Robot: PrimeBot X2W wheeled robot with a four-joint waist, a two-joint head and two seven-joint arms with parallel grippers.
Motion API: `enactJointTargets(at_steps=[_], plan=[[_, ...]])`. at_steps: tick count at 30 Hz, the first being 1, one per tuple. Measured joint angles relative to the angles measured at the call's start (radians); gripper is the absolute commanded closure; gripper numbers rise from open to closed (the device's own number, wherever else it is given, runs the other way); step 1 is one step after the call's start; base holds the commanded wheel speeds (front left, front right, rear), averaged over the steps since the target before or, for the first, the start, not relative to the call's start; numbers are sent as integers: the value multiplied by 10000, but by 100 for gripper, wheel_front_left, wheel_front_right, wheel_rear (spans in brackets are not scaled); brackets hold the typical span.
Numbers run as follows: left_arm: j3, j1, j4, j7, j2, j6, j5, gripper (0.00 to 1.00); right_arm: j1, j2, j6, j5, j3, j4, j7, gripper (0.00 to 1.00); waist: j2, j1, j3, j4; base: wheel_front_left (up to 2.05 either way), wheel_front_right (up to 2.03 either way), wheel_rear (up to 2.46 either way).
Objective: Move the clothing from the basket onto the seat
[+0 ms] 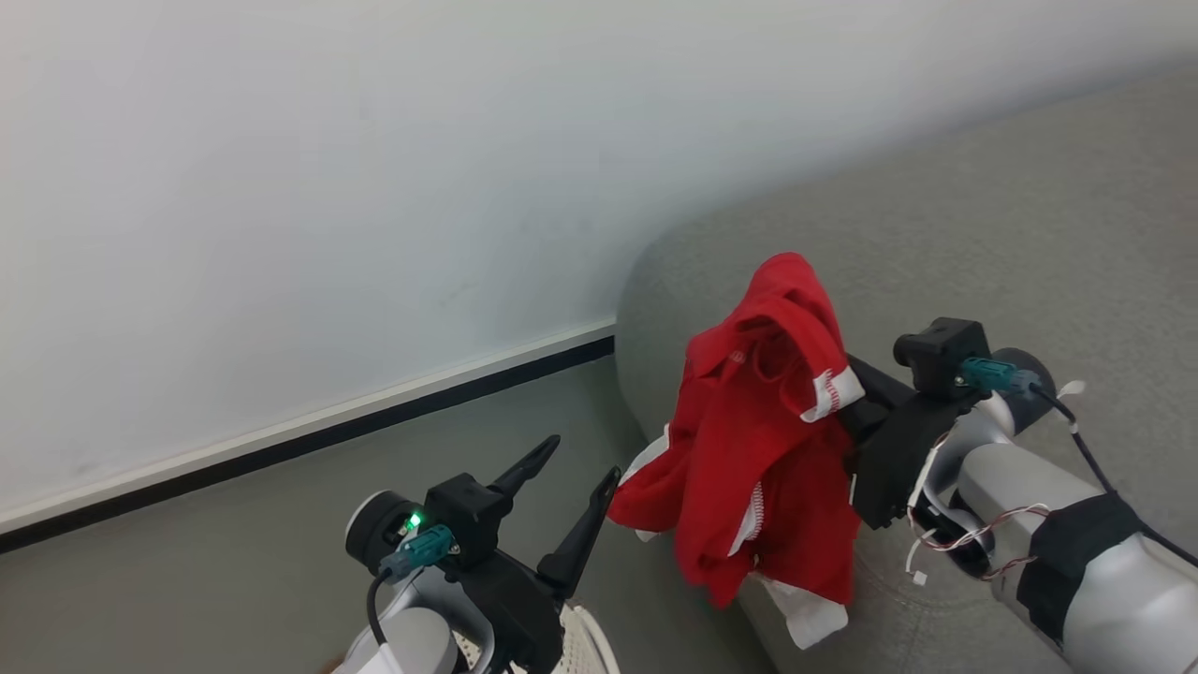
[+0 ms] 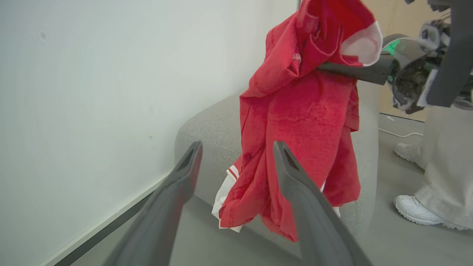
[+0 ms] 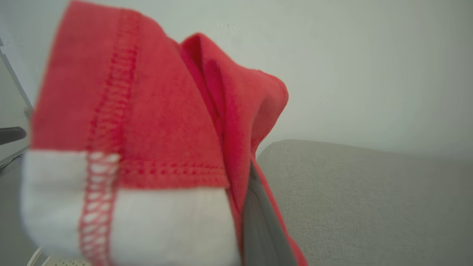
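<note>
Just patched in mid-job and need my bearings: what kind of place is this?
Likely a lounge or test room furnished like one: a grey upholstered seat beside a plain white wall with a dark baseboard, a grey floor, and a person in white shoes nearby.

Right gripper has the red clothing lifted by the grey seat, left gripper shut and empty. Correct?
No: the left gripper is open, not shut; the head view shows its fingers spread with nothing between them. The rest stands: the right gripper holds the clothing lifted by the seat.
</note>
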Motion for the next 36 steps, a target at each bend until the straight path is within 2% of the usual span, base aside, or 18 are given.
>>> enactJointTargets(at_steps=[8, 13, 20, 30, 36], plan=[[-167, 93, -196, -4, -192, 90, 8, 0, 15, -669, 2, 125, -136, -270, -2, 100, 0, 0, 84, -765, 0, 0, 0], [-334, 92, -268, -6, -322, 90, 69, 0, 12, -1028, 0, 240, -314, -353, -2, 100, 0, 1, 321, -874, 0, 0, 0], [-453, 90, -466, -2, -316, 113, 115, 0, -582, -1112, 2, 232, -495, -430, -2, 100, 0, 0, 674, -680, 0, 0, 0], [-456, -305, -1267, 104, -104, 257, 527, 0, -3588, -1649, 2, 222, -1427, -268, -4, 100, 0, 1, 1593, -200, 0, 0, 0], [-474, -698, -1712, 265, -79, 268, 688, 0, -4744, -2079, 2, 244, -1942, 63, 13, 100, 0, 2, 2293, 191, 0, 0, 0]])
